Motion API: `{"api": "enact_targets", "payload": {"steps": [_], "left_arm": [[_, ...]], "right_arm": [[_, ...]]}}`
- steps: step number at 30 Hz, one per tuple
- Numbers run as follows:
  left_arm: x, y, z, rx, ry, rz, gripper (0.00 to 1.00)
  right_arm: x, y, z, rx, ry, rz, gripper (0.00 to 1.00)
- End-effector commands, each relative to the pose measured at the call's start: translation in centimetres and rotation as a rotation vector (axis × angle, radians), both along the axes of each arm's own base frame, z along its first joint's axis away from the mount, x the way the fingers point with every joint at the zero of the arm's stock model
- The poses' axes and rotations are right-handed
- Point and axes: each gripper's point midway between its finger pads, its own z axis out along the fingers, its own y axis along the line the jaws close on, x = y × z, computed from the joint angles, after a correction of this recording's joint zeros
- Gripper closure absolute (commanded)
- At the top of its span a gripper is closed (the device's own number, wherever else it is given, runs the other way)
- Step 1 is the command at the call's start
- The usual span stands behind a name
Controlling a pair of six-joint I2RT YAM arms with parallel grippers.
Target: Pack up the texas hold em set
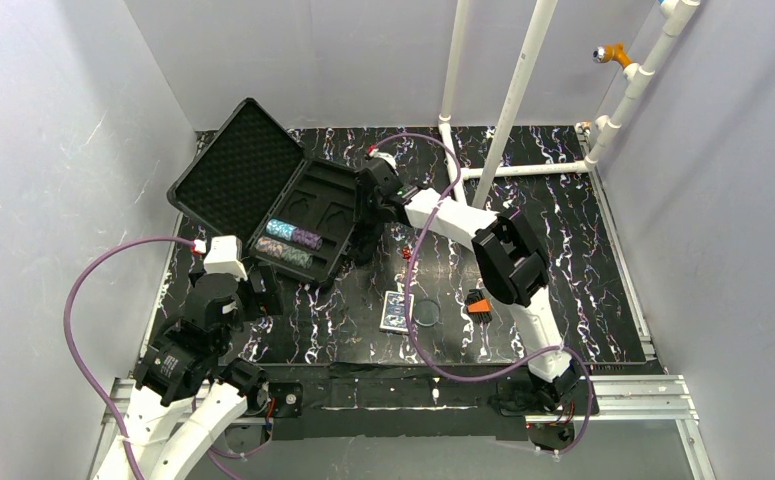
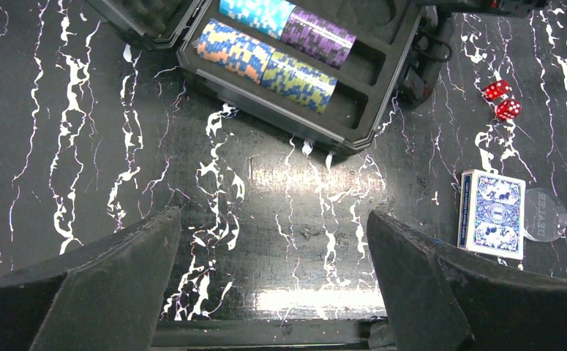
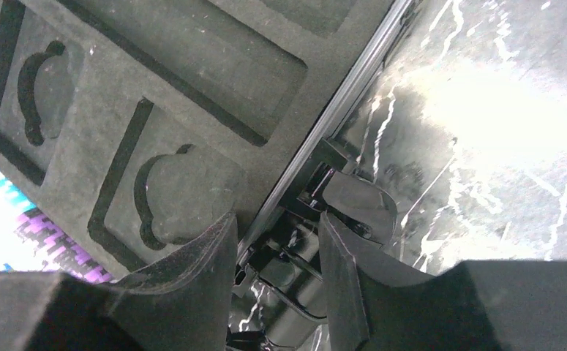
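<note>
left gripper (image 2: 273, 219) spread wide, black case (image 2: 368, 110) with chip rolls (image 2: 287, 51) just ahead | right gripper (image 3: 276, 219) straddling its rim by a latch (image 3: 353, 205), I can't tell if it's pinching

Case (image 2: 372, 88): lid and far end cut off by top edge.
Chip rolls (image 3: 2, 212): cropped at left edge, colours washed out.
Red dice (image 1: 404, 254): mere specks, pips unreadable.
Right gripper (image 3: 276, 227): straddles what may be a latch (image 3: 353, 205); contact indeterminable.
</note>
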Motion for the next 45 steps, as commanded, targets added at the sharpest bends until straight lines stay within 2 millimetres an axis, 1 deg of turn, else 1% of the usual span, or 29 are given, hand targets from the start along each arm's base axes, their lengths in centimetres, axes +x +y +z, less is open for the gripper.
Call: {"api": "enact_targets", "payload": {"steps": [1,4,7,10,14,17,21,25,27,30,32,35,39,43,45], "left_arm": [[-0.1,0.2,-0.3,0.009,0.002,0.002,0.02],[-0.1,0.1,-0.3,0.007,0.002,0.0,0.02],[-0.1,0.1,-0.3,0.006,0.003,-0.002,0.02],[0.0,0.0,-0.4,0.009,0.011,-0.005,0.02],[0.0,0.0,-0.5,0.011,0.015,-0.004,0.02],[0.0,0.0,-0.5,0.012,0.015,-0.003,0.02],[0.0,0.1,-0.5,0.012,0.011,0.002,0.02],[0.1,0.1,-0.6,0.014,0.017,0.003,0.02],[0.1,0.0,-0.8,0.019,0.028,0.002,0.02],[0.3,-0.1,-1.0,0.026,0.044,0.003,0.02],[0.4,-0.1,-1.1,0.031,0.052,0.005,0.02],[0.5,0.0,-1.3,0.039,0.063,0.011,0.02],[0.8,-0.3,-1.6,0.054,0.098,0.006,0.02],[1.4,-1.6,-1.5,0.058,0.161,-0.046,0.02],[2.2,-3.0,-1.4,0.028,0.178,-0.081,0.02]], "right_arm": [[-8.2,2.0,-1.1,-0.024,0.156,0.189,0.5],[-9.0,1.1,-0.6,-0.044,0.144,0.185,0.5],[-10.0,-0.1,-0.9,-0.074,0.152,0.186,0.51],[-11.5,-1.9,-2.0,-0.125,0.174,0.182,0.51],[-13.2,-3.7,-2.9,-0.164,0.184,0.184,0.52],[-14.3,-4.5,-2.8,-0.176,0.184,0.188,0.52],[-15.2,-5.8,-2.3,-0.2,0.168,0.184,0.52],[-15.4,-6.7,-1.7,-0.205,0.144,0.174,0.53],[-15.1,-6.7,-1.1,-0.209,0.12,0.175,0.52],[-14.2,-6.1,0.3,-0.2,0.069,0.188,0.52],[-13.6,-5.6,1.5,-0.186,0.033,0.204,0.51],[-12.9,-5.3,3.4,-0.181,-0.024,0.224,0.5],[-12.2,-5.3,6.2,-0.157,-0.11,0.24,0.43],[-11.8,-6.3,8.8,-0.163,-0.19,0.233,0.38],[-11.6,-7.0,9.9,-0.169,-0.228,0.221,0.34]]}}
